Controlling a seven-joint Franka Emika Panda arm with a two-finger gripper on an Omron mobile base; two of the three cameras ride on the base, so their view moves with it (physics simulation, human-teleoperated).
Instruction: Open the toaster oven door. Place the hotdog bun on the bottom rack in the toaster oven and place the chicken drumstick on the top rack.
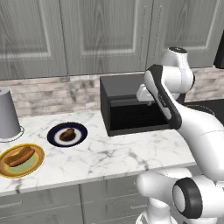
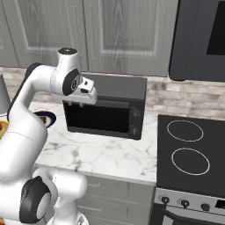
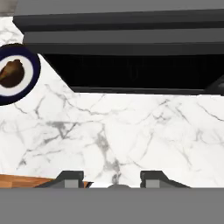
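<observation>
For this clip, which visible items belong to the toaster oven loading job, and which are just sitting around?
Job:
- matte black boxy toaster oven, flat black door upright
- long tan hotdog bun on yellow plate
- dark brown chicken drumstick on navy-rimmed plate
- two-finger gripper above the counter

Lying about:
- grey paper towel roll
- black stovetop

Your arm (image 1: 192, 127) rises from the base, bends at a raised elbow and reaches forward, with the forearm sloping down toward the hand. The wrist is turned so the hand points downward. Your gripper (image 3: 111, 178) shows its two dark fingertips (image 3: 70, 178) set apart with a clear gap between them. Nothing is seen between the jaws. The hand hangs in the air, touching nothing.
</observation>
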